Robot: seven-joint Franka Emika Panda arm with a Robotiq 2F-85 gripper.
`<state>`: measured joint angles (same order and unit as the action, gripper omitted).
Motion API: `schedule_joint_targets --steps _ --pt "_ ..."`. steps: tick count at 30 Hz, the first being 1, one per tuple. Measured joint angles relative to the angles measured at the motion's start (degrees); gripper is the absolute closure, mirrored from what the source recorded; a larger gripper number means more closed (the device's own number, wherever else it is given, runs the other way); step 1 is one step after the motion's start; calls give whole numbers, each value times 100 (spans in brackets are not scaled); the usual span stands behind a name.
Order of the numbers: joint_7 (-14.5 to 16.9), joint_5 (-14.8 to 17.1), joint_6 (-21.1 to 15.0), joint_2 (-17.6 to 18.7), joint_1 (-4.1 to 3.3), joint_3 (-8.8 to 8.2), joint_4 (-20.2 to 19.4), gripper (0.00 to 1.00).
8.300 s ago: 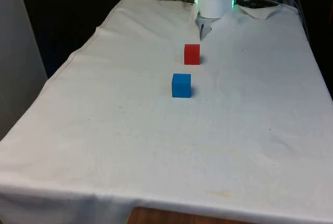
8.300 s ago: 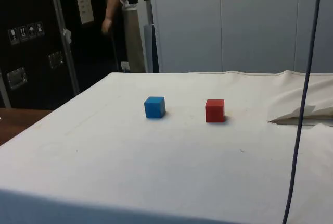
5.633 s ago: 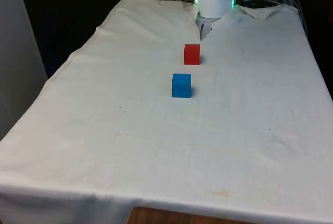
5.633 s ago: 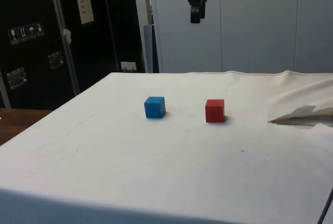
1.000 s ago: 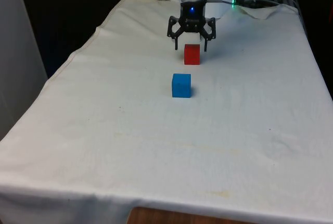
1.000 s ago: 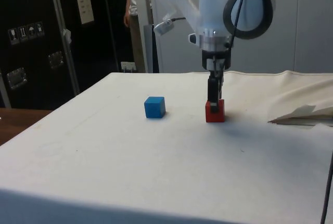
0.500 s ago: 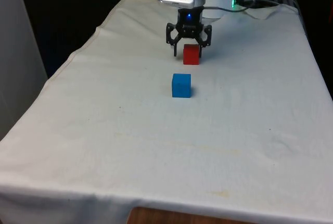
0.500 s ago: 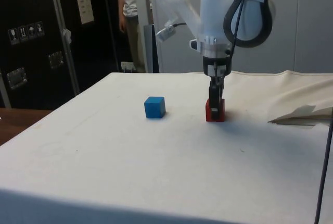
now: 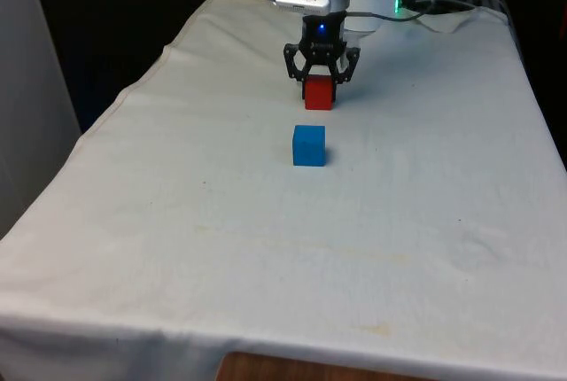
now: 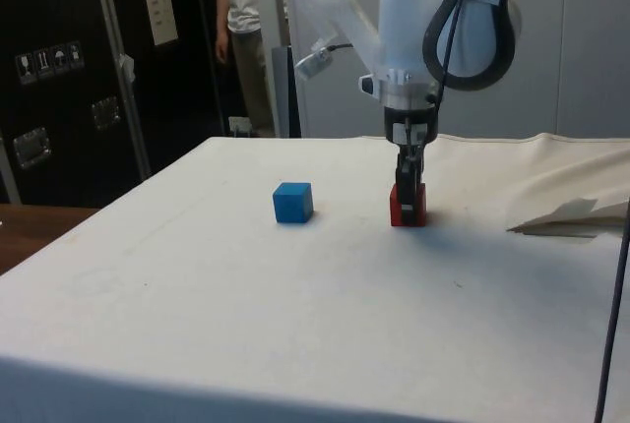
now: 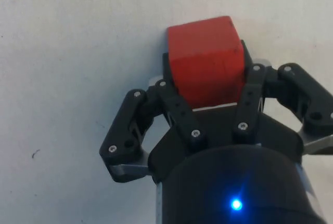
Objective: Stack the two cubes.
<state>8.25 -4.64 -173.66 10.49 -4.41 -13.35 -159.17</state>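
Note:
The red cube [image 9: 318,96] sits at the far middle of the table, and my gripper [image 9: 319,81] is shut on it, one finger against each side. In the side view the gripper [image 10: 409,195] comes straight down onto the red cube [image 10: 407,209], which stays low at the cloth. The wrist view has the red cube [image 11: 203,47] clamped between the fingers of the gripper [image 11: 207,75]. The blue cube [image 9: 308,145] stands alone on the cloth, a short way nearer the front camera than the red one; in the side view the blue cube [image 10: 293,203] lies apart from the gripper.
White cloth [image 9: 266,248] covers the table, with a raised fold [image 10: 571,216] near the robot's base. A person [image 10: 236,20] stands behind the table by the dark cabinets. A cable [image 10: 615,325] hangs near the side camera.
The fingers have closed from wide open onto the red cube. The cube has shifted slightly towards the front view's left. The blue cube has not moved.

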Motion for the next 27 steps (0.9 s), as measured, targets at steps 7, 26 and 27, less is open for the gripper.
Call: schedule_joint_targets --steps 7,26,27 --pt "0 0 166 -275 0 -6 29 100" --pt "23 -23 980 -1054 0 -11 120 100" --pt "23 -29 1071 -1123 0 -11 138 100"
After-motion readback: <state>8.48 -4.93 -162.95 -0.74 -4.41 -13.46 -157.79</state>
